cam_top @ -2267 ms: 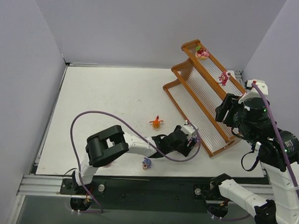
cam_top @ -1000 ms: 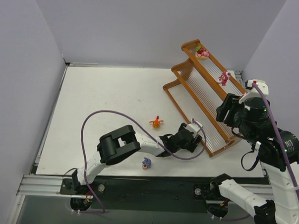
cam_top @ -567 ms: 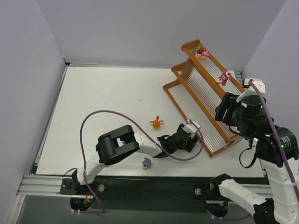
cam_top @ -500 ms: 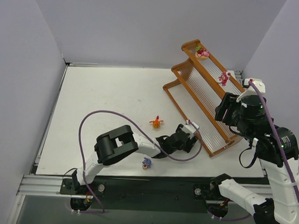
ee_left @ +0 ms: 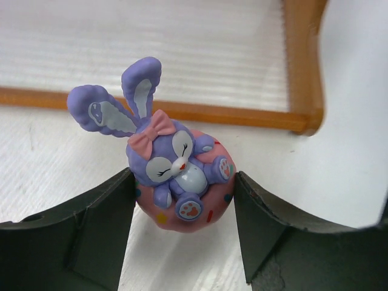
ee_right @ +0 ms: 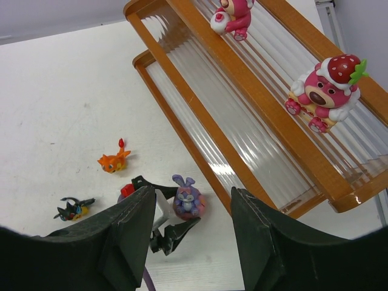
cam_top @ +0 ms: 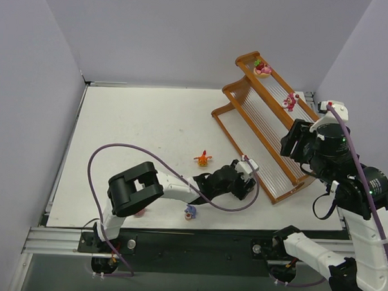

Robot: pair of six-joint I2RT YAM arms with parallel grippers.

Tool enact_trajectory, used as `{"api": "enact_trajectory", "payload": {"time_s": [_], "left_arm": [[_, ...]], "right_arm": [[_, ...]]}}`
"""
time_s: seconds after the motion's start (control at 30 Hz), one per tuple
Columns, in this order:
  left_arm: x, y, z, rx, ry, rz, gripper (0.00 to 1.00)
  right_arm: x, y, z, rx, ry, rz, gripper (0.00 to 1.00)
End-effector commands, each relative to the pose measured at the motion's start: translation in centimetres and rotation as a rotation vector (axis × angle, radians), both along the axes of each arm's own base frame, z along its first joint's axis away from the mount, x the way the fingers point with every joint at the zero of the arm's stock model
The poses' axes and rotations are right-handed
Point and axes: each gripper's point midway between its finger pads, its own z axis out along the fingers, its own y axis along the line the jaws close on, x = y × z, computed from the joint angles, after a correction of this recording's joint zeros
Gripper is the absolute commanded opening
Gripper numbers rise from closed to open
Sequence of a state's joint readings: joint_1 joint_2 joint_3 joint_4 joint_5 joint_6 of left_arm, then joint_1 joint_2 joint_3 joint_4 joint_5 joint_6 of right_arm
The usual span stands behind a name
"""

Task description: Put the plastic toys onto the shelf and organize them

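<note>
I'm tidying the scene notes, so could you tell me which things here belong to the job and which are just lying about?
Job: shelf, purple bunny, orange toy, black winged toy, small purple toy, strawberry bear, pink bear.
Lying about: purple cable, metal rail.

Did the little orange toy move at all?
No. The orange toy sits at the same spot on the table, just left of the shelf.
</note>
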State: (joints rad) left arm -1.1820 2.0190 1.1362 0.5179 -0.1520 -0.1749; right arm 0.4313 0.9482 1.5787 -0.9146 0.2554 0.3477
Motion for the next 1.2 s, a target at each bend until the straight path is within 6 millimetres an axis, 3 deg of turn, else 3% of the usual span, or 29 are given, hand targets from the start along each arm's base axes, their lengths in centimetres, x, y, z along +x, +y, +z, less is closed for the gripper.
{"api": "enact_trajectory", "payload": {"time_s": [0.0,0.2,0.23,0.47,0.63,0.9,1.17], "left_arm": [[-1.0,-3.6,8.1,-0.197,-0.077,-0.185,0.10],[-1.3,-5.5,7.9,-0.215,-0.088,-0.270,0.15],[-1.3,-6.1,8.7,-0.230,-0.098,-0.288,0.15],[-1.2,-8.3,6.0,-0.197,-0.100,-0.341,0.15],[-0.8,-8.8,4.2,-0.174,-0.109,-0.341,0.14],[-0.7,-10.2,4.1,-0.138,-0.202,-0.426,0.13],[-0.4,-10.6,2.0,-0.064,-0.245,-0.460,0.09]], "right_arm": [[-0.1,-0.7,0.3,-0.013,0.004,-0.027,0.52],[-0.4,-0.6,0.3,-0.013,0.012,-0.017,0.53],[-0.5,-0.6,0.3,-0.012,0.011,-0.016,0.53],[-1.1,-0.6,0.1,-0.002,0.015,-0.004,0.53],[-1.1,-0.3,-0.1,0.008,0.027,0.008,0.53],[-1.1,-0.2,-0.2,0.012,0.030,0.014,0.53],[-1.1,0.0,0.2,0.020,0.028,0.021,0.52]]}}
